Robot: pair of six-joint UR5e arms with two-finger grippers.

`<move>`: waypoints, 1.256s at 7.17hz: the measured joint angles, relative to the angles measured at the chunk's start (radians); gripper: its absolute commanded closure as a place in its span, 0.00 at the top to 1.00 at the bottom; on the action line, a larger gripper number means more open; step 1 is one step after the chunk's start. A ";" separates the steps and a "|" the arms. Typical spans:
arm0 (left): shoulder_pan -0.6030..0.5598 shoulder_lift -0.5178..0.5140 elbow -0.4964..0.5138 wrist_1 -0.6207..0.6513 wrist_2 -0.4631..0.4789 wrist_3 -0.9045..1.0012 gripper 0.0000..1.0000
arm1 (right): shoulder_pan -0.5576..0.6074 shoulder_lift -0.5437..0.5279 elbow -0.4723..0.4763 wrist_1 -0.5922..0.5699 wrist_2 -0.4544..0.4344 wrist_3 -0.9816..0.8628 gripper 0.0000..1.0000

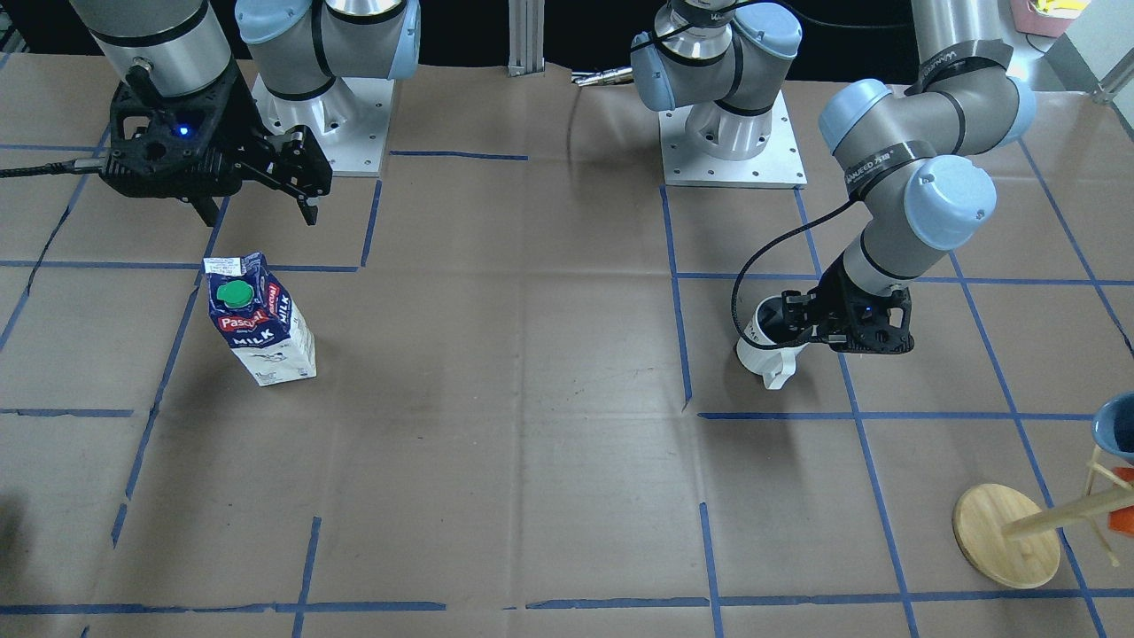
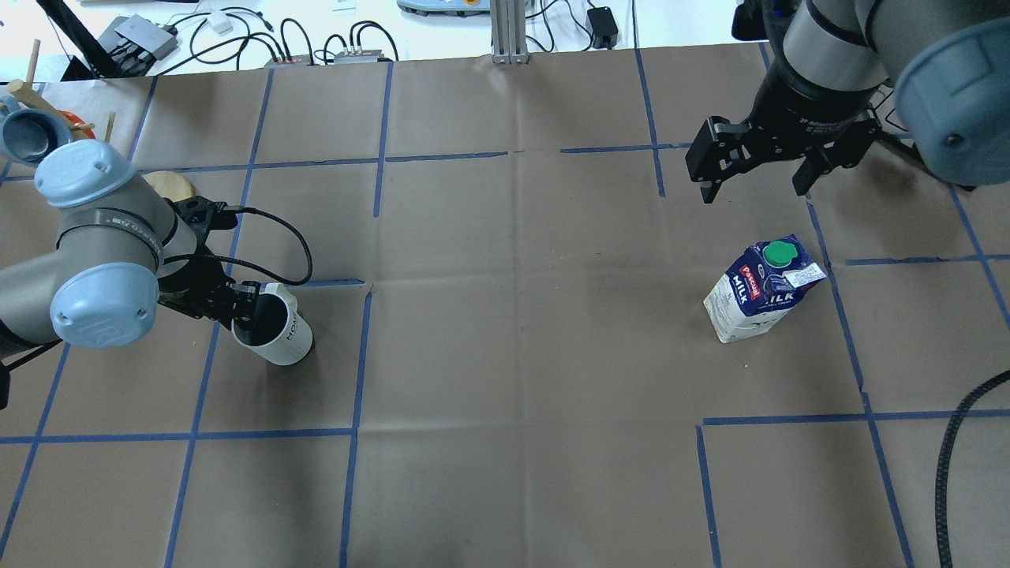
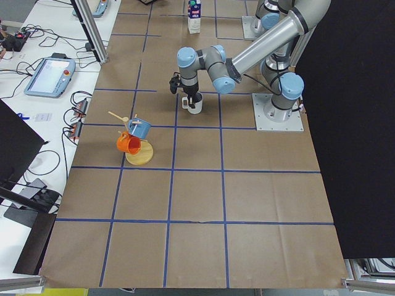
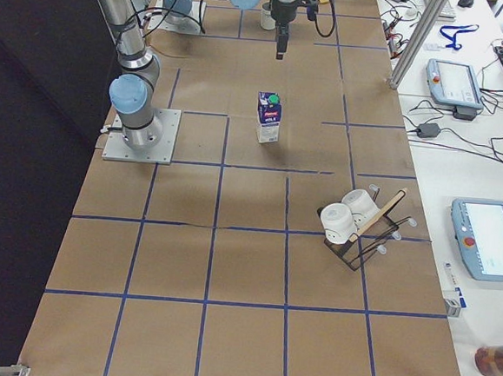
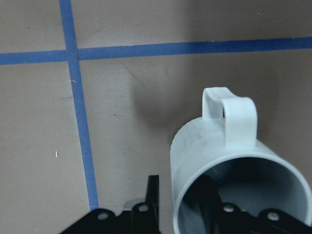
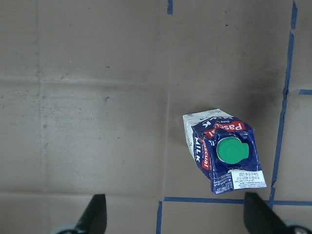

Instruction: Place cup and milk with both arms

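Pinching the cup [image 2: 276, 331] by its rim with the left gripper [image 2: 246, 306], straddling the wall. Placed toward the left end of the table [image 2: 513, 355], midway between near and far edges; cannot tell whether resting or just lifted. Holding the right gripper [image 2: 753, 188] spread wide, empty, raised well clear of the milk [image 2: 761, 292]. Standing upright toward the right end, untouched.
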 measured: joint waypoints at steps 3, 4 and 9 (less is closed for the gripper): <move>0.014 -0.005 0.006 -0.003 -0.005 -0.009 0.00 | 0.000 0.000 0.003 -0.001 0.001 -0.001 1.00; 0.003 -0.001 0.025 -0.002 -0.014 -0.018 0.00 | 0.000 0.000 0.003 0.000 0.001 -0.001 1.00; -0.331 -0.211 0.446 -0.062 -0.062 -0.251 0.00 | 0.000 0.000 0.003 -0.001 0.003 -0.001 1.00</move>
